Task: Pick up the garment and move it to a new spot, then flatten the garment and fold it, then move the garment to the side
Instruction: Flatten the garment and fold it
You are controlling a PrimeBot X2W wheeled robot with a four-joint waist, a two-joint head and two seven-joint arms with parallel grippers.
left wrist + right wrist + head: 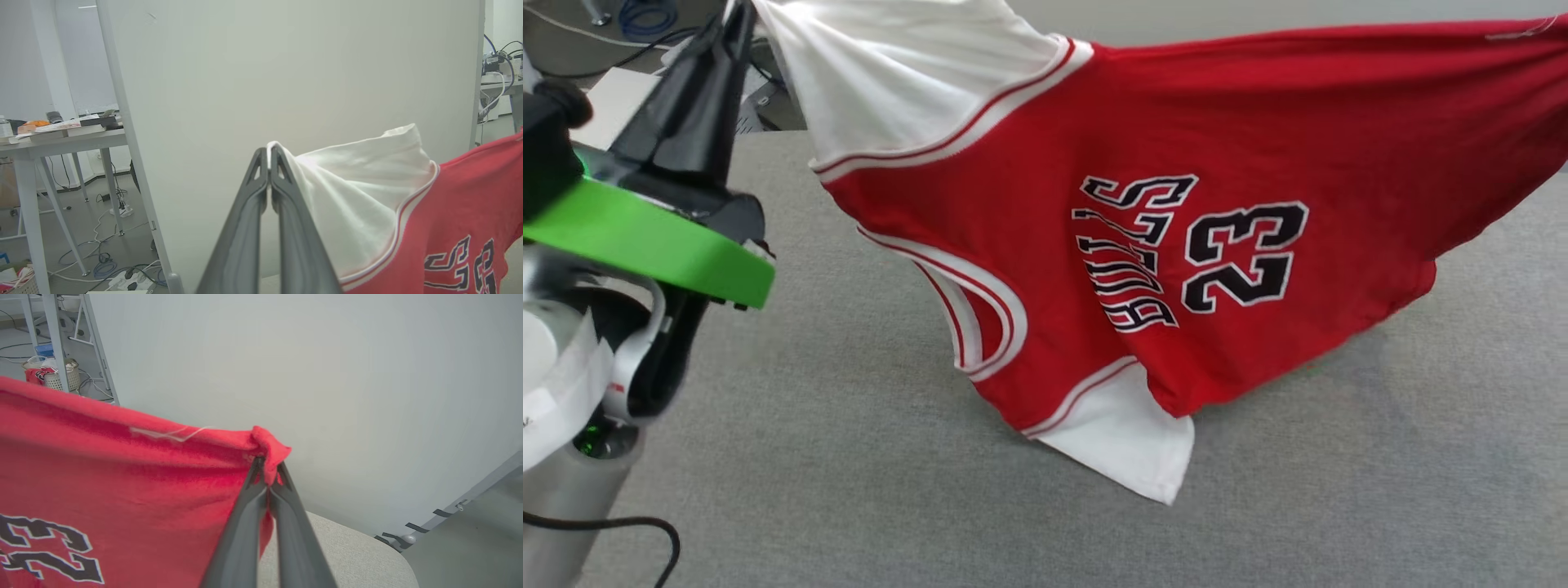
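While the red jersey [1176, 114] hangs stretched sideways in the air between the two arms, the left gripper [737, 20], at the upper left of the head view, is clamped on the edge of its upper white sleeve [907, 73]. In the left wrist view the two dark fingers [245, 228] meet at their tips with the sleeve's white cloth pinched between them, and the fabric runs off to the right into the red-and-white striped trim [402, 220] and the red body. The right gripper [267, 471] is likewise closed tight, its tips biting a bunched red hem corner [269, 447]; a pale thread-like mark [171, 433] lies along the taut top edge beside it. Seen from the head, the black, white-outlined "BULLS" [1131, 253] and "23" [1241, 253] face the camera, turned on their side. The lower white sleeve [1127, 445] droops to the grey fabric-covered table [849, 490] and appears to rest its tip there; the rest of the garment is lifted off the surface. A pale panel [286, 81] stands behind, and a green ring [645, 237] circles the left wrist.
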